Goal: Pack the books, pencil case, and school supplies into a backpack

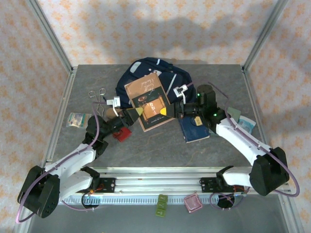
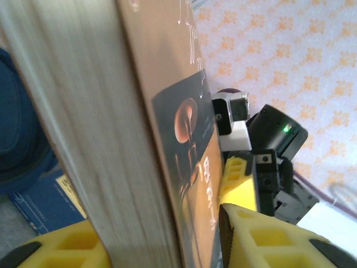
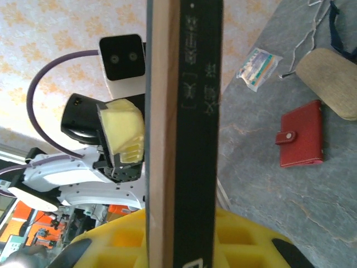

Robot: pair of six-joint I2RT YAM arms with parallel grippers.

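The tan-brown book [image 1: 148, 99] with the dark cover picture is lifted at a slant in front of the navy backpack [image 1: 150, 73]. My left gripper [image 1: 133, 112] is shut on its left lower edge, and in the left wrist view [image 2: 162, 240] the page block sits between the yellow fingers [image 2: 251, 229]. My right gripper [image 1: 170, 110] is shut on its right lower edge [image 3: 184, 234]. On the table by the right arm lies the dark blue book [image 1: 194, 128]. The red square item [image 3: 302, 135] and the tan pencil case [image 3: 329, 84] lie under the left arm.
Scissors [image 1: 97, 94] and a small packet [image 1: 77, 120] lie at the left of the table. Another packet [image 1: 245, 124] sits at the right edge. Metal frame posts [image 1: 53, 46] stand at the back corners. Small coloured bits [image 1: 193, 203] lie beyond the near rail.
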